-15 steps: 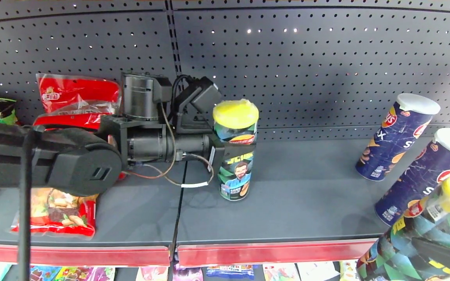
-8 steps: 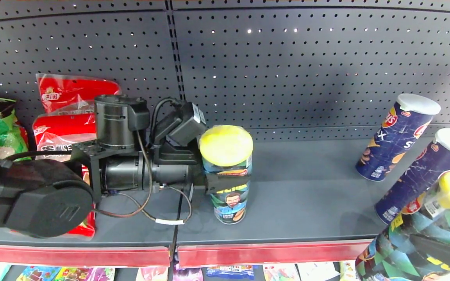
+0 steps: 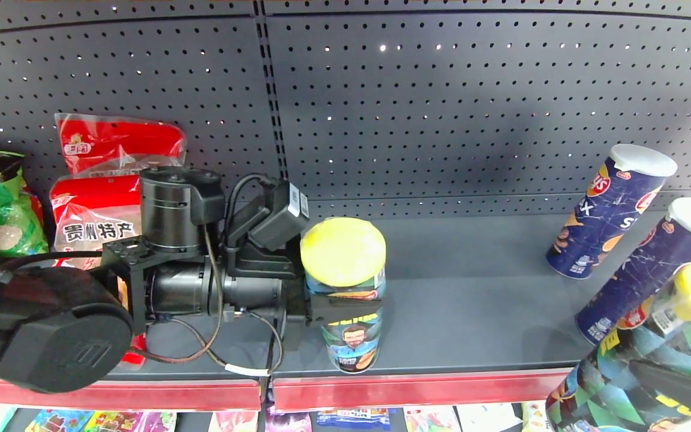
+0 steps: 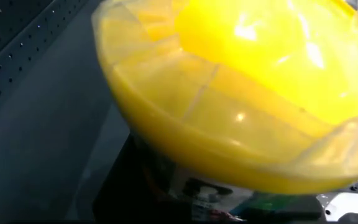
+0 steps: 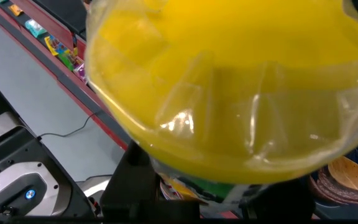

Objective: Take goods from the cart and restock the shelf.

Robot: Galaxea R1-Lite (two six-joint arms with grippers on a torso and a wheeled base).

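Moved since the earlier frames: left gripper [image 3: 345, 309] with its yellow-lidded can [image 3: 343, 251], carried from deep on the shelf [image 3: 471, 312] out and down toward the red front strip [image 3: 417, 389]. Grip: clenched round the can's printed middle from the side, leaving lid and base free, presumably so the can can be stood down without tipping. Can: upright, base just behind the front strip; whether it already bears on the shelf board cannot be told. Arm pose: forearm level, reaching in sideways along the shelf, wrist camera riding above and just behind the lid, which looms close in the left wrist view [image 4: 241, 93]. Behind the arm: red bags [image 3: 111, 147] against the perforated back panel. Well off beyond the can: blue cans [image 3: 606, 213], upright. Right gripper [image 3: 675, 387]: low and forward of the shelf edge, apparently clamped on a second yellow-lidded can [image 3: 633, 360], likely held in waiting. Judgement: the gap between held can and blue cans seems kept open for stock.
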